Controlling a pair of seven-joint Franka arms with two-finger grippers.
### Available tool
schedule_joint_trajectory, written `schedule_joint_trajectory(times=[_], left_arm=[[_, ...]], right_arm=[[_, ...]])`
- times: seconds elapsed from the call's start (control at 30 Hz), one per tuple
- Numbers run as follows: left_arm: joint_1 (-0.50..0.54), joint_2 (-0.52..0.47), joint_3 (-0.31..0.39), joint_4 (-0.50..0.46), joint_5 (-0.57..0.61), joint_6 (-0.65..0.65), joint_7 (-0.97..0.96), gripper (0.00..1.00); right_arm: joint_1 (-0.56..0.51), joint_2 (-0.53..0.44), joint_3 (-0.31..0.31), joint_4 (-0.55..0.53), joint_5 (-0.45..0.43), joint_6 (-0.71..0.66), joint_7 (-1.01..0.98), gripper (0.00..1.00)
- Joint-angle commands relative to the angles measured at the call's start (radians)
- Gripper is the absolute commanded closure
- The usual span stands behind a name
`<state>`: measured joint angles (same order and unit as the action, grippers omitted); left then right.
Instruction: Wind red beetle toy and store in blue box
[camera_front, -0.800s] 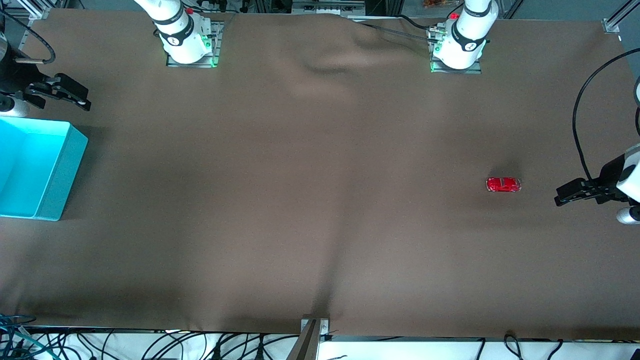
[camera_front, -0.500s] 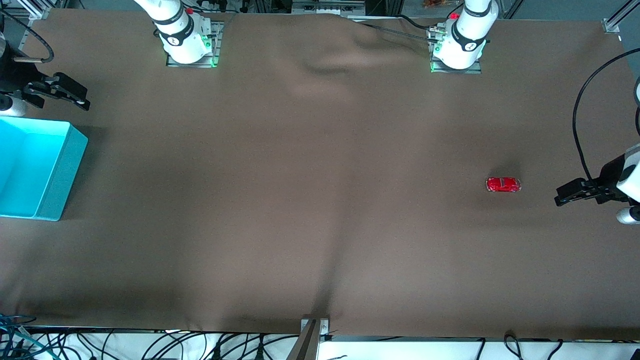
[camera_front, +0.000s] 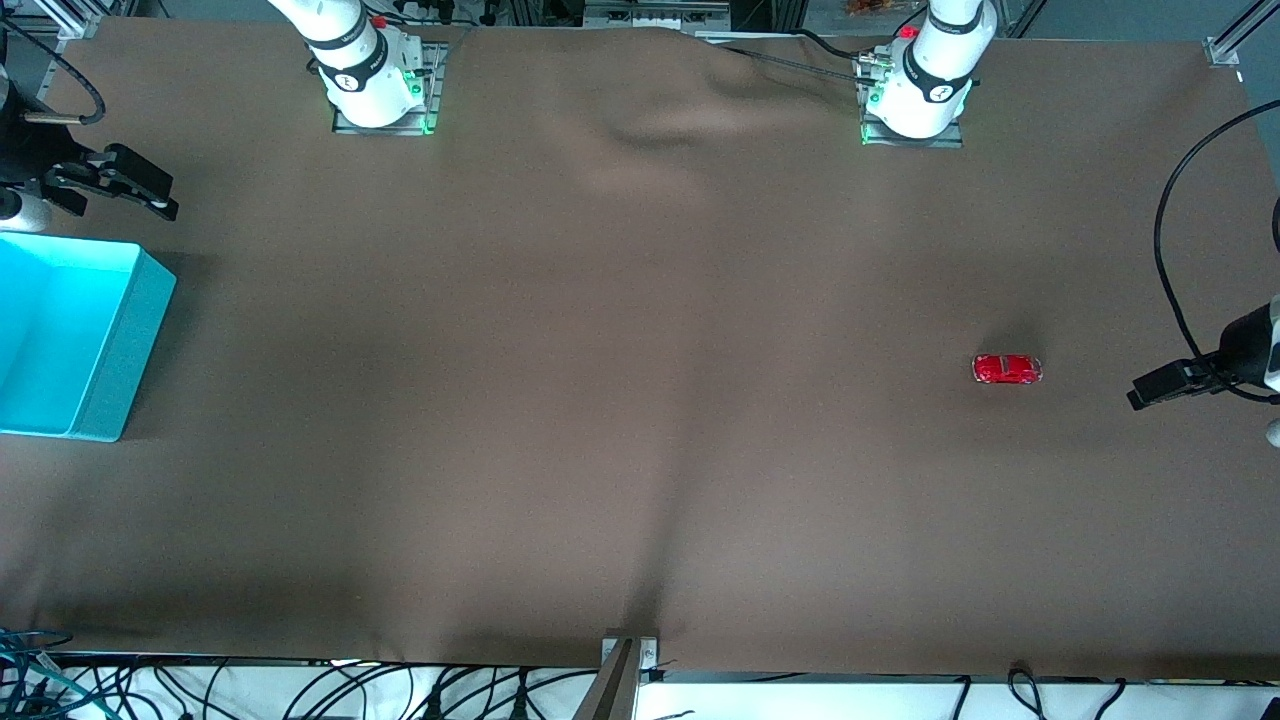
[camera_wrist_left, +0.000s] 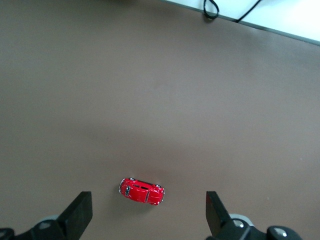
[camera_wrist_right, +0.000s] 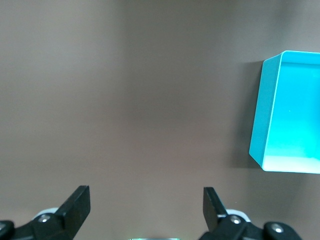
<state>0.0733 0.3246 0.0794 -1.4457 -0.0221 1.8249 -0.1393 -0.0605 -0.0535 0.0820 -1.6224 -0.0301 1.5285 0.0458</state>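
Observation:
The red beetle toy (camera_front: 1007, 369) stands on its wheels on the brown cloth near the left arm's end of the table; it also shows in the left wrist view (camera_wrist_left: 142, 191). My left gripper (camera_front: 1145, 392) is open and empty over the cloth, apart from the toy, toward the left arm's end of the table. The blue box (camera_front: 110, 340) stands open-topped at the right arm's end; it also shows in the right wrist view (camera_wrist_right: 264, 120). My right gripper (camera_front: 155, 203) is open and empty over the cloth beside the box's edge nearest the robot bases.
The brown cloth (camera_front: 620, 400) has a raised fold (camera_front: 660, 120) between the two arm bases. Cables (camera_front: 300, 690) hang along the table edge nearest the front camera. A black cable (camera_front: 1170, 270) loops above the left arm's end.
My left gripper has drawn back from the toy toward the left arm's end of the table. The toy, the box and my right gripper have stayed in place.

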Motion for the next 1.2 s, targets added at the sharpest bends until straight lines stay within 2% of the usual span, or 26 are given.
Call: schedule_joint_trajectory(times=[0.0,0.23,0.5,0.73,1.03,1.17], left_arm=[[0.008,-0.001,0.005,-0.004,-0.018,-0.013,-0.15,0.0],[0.01,0.045,0.003,-0.016,-0.019,-0.013,-0.44,0.02],[0.052,0.093,0.003,-0.022,-0.059,-0.013,-0.657,0.01],[0.128,0.094,0.003,-0.081,-0.159,-0.012,-0.694,0.0],[0.137,0.174,0.003,-0.088,-0.165,0.023,-0.856,0.0],[0.134,0.172,0.002,-0.151,-0.165,0.1,-0.91,0.0]], right_arm=[[-0.002,-0.003,0.001,0.012,0.001,-0.008,0.002,0.0],[-0.002,-0.003,-0.001,0.012,0.007,-0.007,0.002,0.0],[-0.002,-0.002,-0.002,0.012,0.009,-0.004,0.002,0.0],[-0.002,-0.003,-0.001,0.012,0.009,-0.004,0.002,0.0],[-0.002,-0.002,-0.001,0.012,0.01,-0.004,0.002,0.0],[-0.002,-0.002,0.001,0.012,0.01,-0.005,0.002,0.0]])
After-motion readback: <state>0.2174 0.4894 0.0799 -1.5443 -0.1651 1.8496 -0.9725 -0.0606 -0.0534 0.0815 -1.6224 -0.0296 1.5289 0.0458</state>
